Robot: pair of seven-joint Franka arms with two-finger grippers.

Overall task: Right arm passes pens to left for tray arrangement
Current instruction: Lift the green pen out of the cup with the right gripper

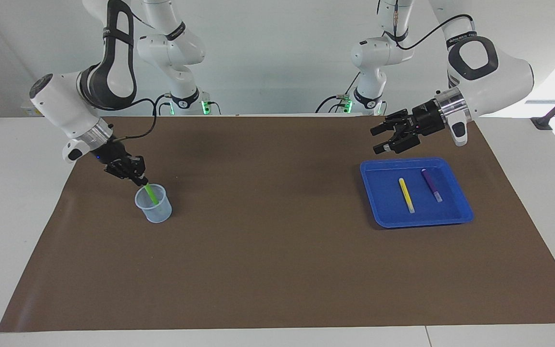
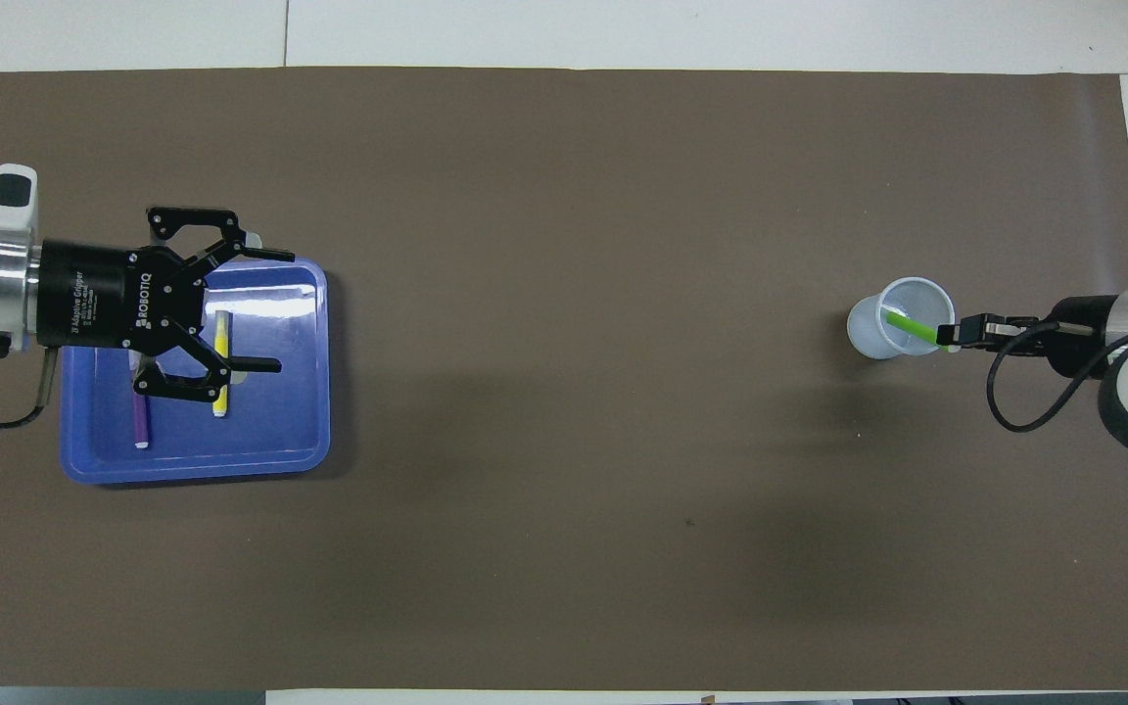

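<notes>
A green pen (image 1: 151,193) (image 2: 909,328) leans in a pale translucent cup (image 1: 153,205) (image 2: 892,321) toward the right arm's end of the table. My right gripper (image 1: 142,182) (image 2: 951,338) is shut on the pen's upper end, just above the cup's rim. The blue tray (image 1: 455,212) (image 2: 300,431) lies toward the left arm's end. In it lie a yellow pen (image 1: 406,195) (image 2: 221,338) and a purple pen (image 1: 431,184) (image 2: 141,423), side by side. My left gripper (image 1: 379,139) (image 2: 263,310) hangs open over the tray, holding nothing.
A brown mat (image 1: 277,250) (image 2: 564,441) covers most of the white table. Between the cup and the tray only bare mat shows.
</notes>
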